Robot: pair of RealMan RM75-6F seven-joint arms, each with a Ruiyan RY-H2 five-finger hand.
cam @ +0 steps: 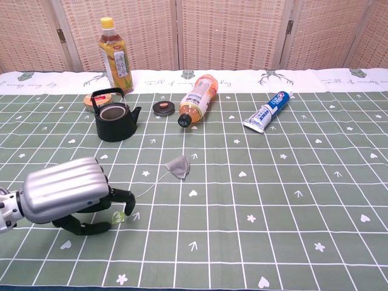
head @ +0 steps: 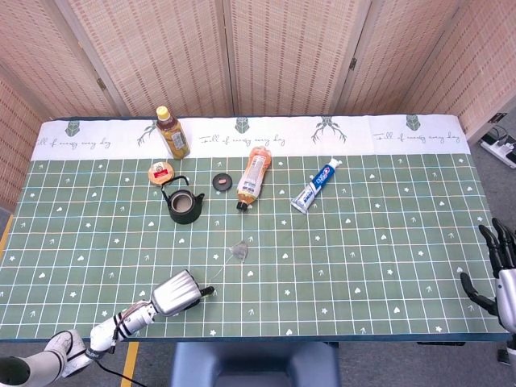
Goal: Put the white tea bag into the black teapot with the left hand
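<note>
The white tea bag point(head: 239, 251) point(cam: 178, 167) lies on the green mat, and its string runs down-left to a small green tag point(cam: 119, 216). The black teapot point(head: 184, 205) point(cam: 113, 121) stands open-topped, up and to the left of the bag. My left hand point(head: 179, 292) point(cam: 66, 194) rests low on the mat near the front edge, its dark fingers point(cam: 126, 205) curled over the tag, which lies between fingertip and thumb. The frames do not show whether it is pinched. My right hand point(head: 500, 270) hangs at the table's far right edge with fingers spread, holding nothing.
A tea bottle point(head: 172, 133) point(cam: 115, 56) stands upright at the back left. Beside the teapot sit a round tin point(head: 161, 172) and a black lid point(head: 222, 181). An orange bottle point(head: 254, 176) and a toothpaste tube point(head: 316, 185) lie mid-table.
</note>
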